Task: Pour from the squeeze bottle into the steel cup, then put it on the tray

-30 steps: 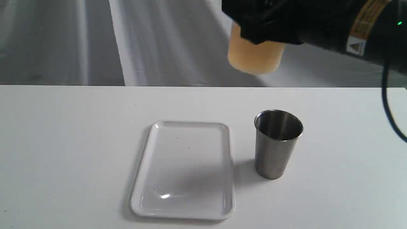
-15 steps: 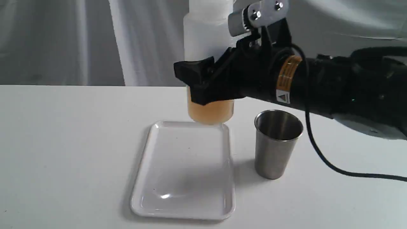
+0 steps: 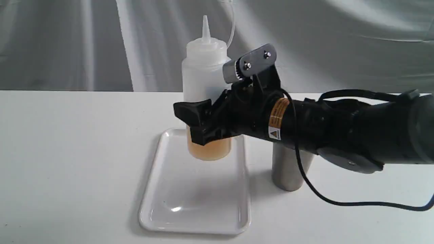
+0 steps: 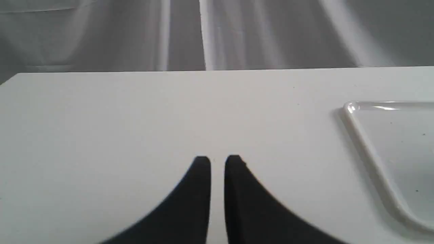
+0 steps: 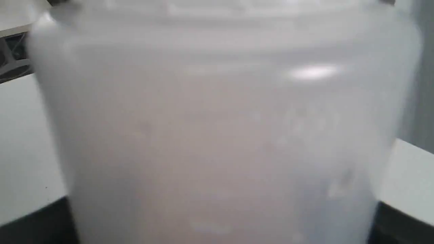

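Exterior camera looks slightly down across the table (image 3: 67,152) toward a grey curtain (image 3: 51,44); the left wrist camera skims low over the same tabletop, catching a corner of the tray (image 4: 390,105) both views share; the right wrist camera sits so close that the squeeze bottle (image 5: 217,135) fills its frame

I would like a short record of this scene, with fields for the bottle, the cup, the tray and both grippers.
squeeze bottle: upright, amber liquid low inside, held by right gripper
position: over the tray, far end; contact unclear
steel cup: upright on table, right of tray, partly hidden by arm
left gripper: jaws nearly shut, empty, above table
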Controlling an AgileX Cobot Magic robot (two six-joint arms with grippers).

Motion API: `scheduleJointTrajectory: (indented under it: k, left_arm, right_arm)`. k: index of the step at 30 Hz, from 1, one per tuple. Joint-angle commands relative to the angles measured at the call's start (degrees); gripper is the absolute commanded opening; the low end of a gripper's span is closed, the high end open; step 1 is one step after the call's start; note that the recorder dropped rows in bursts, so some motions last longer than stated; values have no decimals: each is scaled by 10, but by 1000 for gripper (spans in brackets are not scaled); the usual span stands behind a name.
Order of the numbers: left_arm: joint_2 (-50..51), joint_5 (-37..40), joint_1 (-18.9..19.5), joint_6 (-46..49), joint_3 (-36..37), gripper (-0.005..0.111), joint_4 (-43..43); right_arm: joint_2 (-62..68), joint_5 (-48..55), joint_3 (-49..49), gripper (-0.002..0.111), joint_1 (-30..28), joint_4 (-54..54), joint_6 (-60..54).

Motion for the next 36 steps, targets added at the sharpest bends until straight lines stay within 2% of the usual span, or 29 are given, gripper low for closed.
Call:
scheduleJointTrajectory:
  k: [1, 6, 11, 19, 27, 36]
  left_arm:
    - [-1, -5, 0, -1, 3, 8, -2]
    - [-1, -5, 0, -1, 3, 8, -2]
    - [-1, -5, 0, -1, 3, 8, -2]
    - [-1, -5, 0, -2, 3, 8, -2]
    - [-1, -5, 0, -1, 3, 8, -2]
    - [-1, -5, 0, -1, 3, 8, -2]
  right_arm:
    - [11, -39, -1, 0, 1, 16, -38]
    - [39, -79, -1, 0, 1, 16, -140]
    - [69, -126, -1, 0, 1, 28, -153]
    - [105, -137, -1, 0, 1, 56, -188]
    - [151, -226, -1, 0, 1, 63, -255]
    - [197, -297, -5, 0, 1, 77, -275]
